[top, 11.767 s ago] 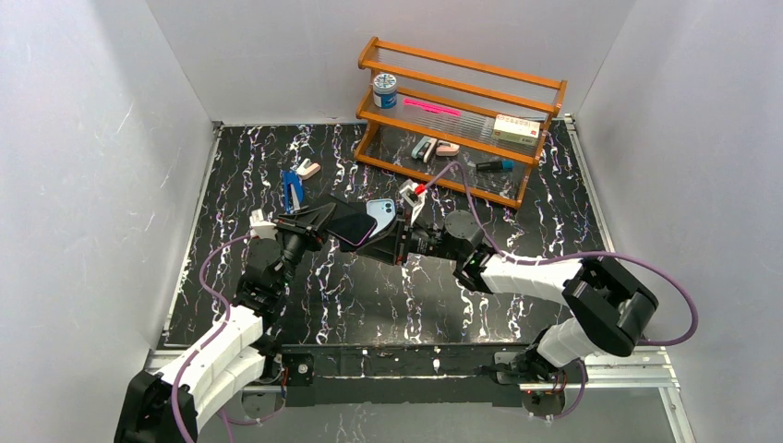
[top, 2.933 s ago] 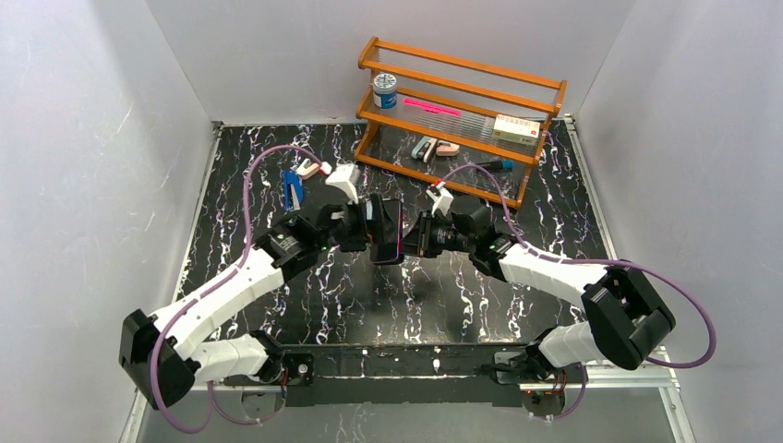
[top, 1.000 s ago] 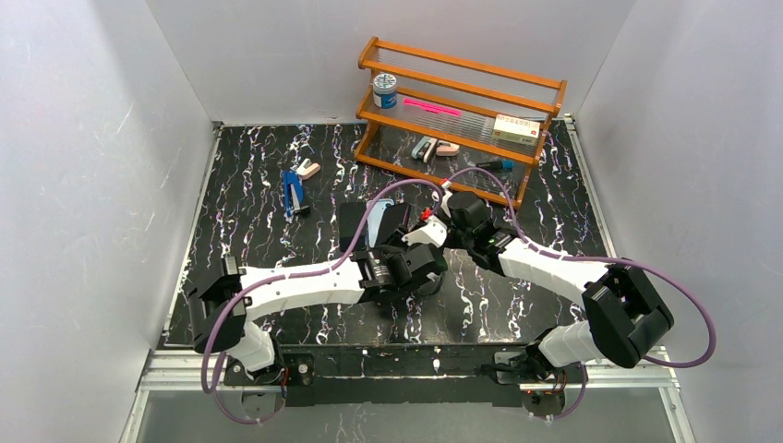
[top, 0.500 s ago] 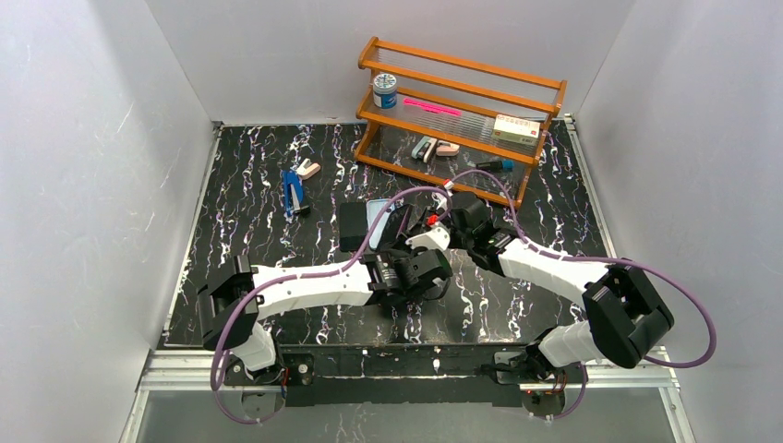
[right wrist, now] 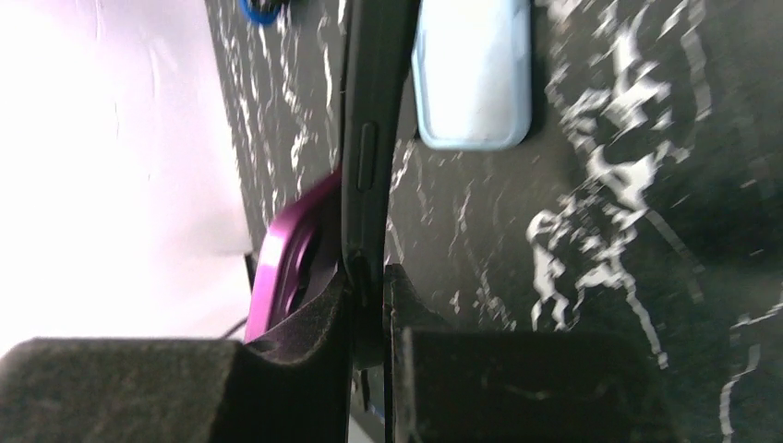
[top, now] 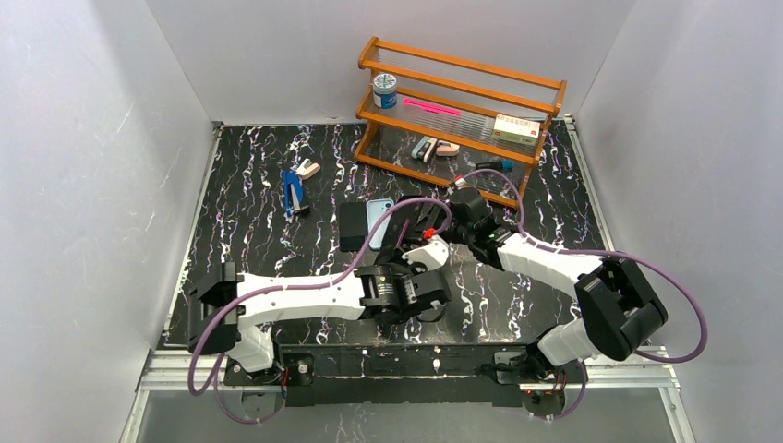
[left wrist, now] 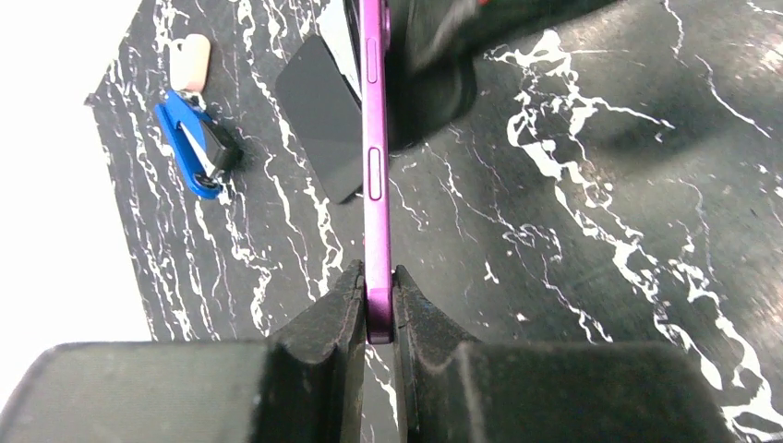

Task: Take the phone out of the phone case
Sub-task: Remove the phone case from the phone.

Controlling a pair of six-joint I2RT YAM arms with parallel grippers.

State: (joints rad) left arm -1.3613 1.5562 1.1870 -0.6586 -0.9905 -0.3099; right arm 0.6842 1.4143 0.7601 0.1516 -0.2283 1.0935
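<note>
Phone (left wrist: pixel 377 166) stands on edge above the table (top: pixel 277 249), near the middle of the top view. We see its purple side, with two buttons, running toward 12 o'clock from the left gripper (left wrist: pixel 377 305), whose fingers are pinched tight on its near end. We see the right gripper (right wrist: pixel 367 286) clamped narrow on the dark phone case (right wrist: pixel 369 111), which is likewise edge-on. At 9 o'clock of those fingers a purple curve leans away from the case. Whether any part of the phone sits in the case we cannot tell. From above, the two grippers come close together, the right one at 1 o'clock of the left. On the table lie a black slab (left wrist: pixel 323 115) and, just beside it at 3 o'clock in the top view, a light-blue slab (right wrist: pixel 473 74). A blue stapler (left wrist: pixel 194 143) lies at 10 o'clock of them, and a wooden rack (top: pixel 462 92) stands at 1 o'clock.
</note>
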